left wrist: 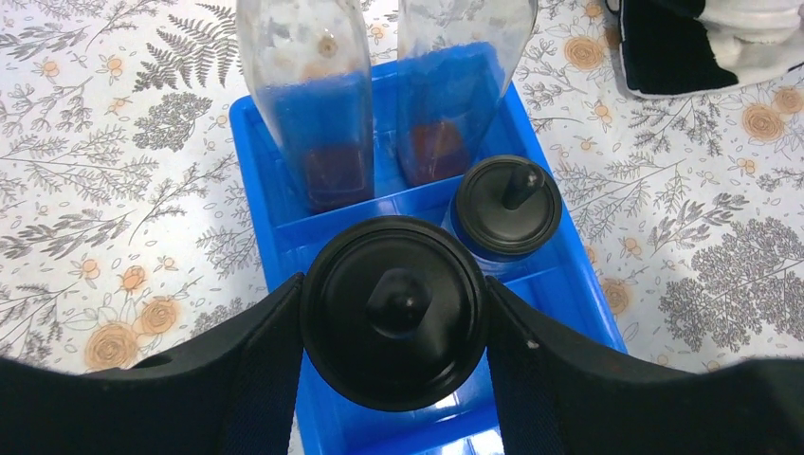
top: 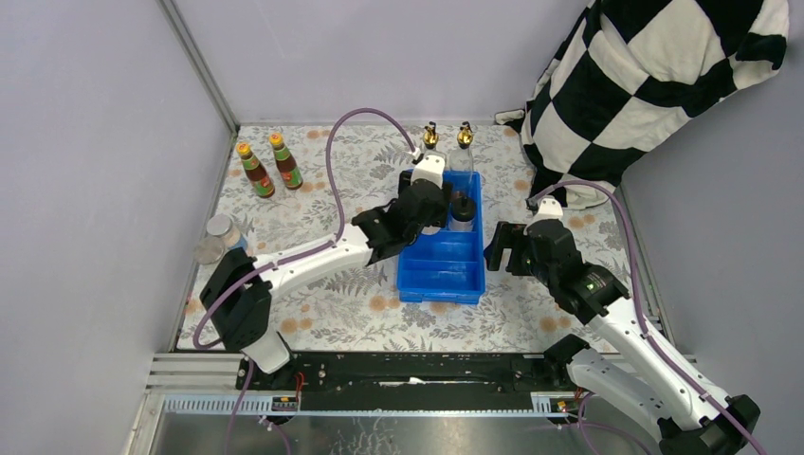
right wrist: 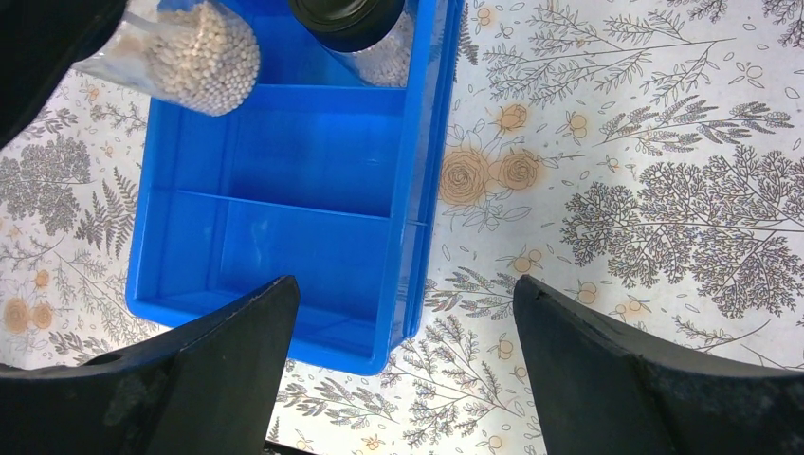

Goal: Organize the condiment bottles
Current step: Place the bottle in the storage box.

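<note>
Okay, so the left gripper is clamping its two fingers on the sides of a squat black-capped bottle, gripping right at the cap. It's holding the bottle over the blue tray. The right wrist view is showing the bottle's grainy white base hanging tilted above the tray floor, so I'm guessing it isn't seated yet. Its twin is already sitting just ahead and to the right of the left gripper, in what looks like the same row. The two tall clear bottles are standing in the slot beyond that. The step in hand looks like lowering this one in beside its twin. If I'm doing it, I'm straightening the bottle first, then going straight down and keeping a sliver of gap on the right so the caps aren't knocking. I'm only letting go once the base is resting flat. The right gripper is hanging with its fingers wide apart and holding nothing, with the tray's near right corner just below and to its left. The two orange-capped sauce bottles and the two silver-lidded jars are waiting well off to the left gripper's left, outside the tray.
</note>
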Action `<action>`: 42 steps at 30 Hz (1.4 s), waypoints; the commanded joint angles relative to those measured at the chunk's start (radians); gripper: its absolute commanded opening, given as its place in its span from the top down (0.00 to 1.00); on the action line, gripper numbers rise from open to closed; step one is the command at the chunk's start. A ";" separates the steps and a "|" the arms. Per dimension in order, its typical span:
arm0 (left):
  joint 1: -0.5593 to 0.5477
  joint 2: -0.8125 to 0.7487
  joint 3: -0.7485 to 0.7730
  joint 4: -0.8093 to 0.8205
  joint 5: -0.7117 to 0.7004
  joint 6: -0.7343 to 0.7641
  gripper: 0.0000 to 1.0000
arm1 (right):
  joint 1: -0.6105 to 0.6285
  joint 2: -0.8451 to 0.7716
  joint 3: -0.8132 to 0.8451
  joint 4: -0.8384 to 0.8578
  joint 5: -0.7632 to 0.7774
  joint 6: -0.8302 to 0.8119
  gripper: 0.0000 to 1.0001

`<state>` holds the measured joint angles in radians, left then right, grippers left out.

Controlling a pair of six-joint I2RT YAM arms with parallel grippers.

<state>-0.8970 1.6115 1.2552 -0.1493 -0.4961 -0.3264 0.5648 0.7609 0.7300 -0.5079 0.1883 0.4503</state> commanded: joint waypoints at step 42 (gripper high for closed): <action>0.064 0.156 -0.016 0.290 -0.067 0.051 0.41 | 0.004 -0.006 -0.019 0.026 -0.015 -0.007 0.09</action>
<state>-0.8467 1.7485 1.2228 0.0463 -0.5430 -0.2886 0.5648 0.7547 0.7136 -0.5034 0.1883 0.4500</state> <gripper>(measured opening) 0.666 0.909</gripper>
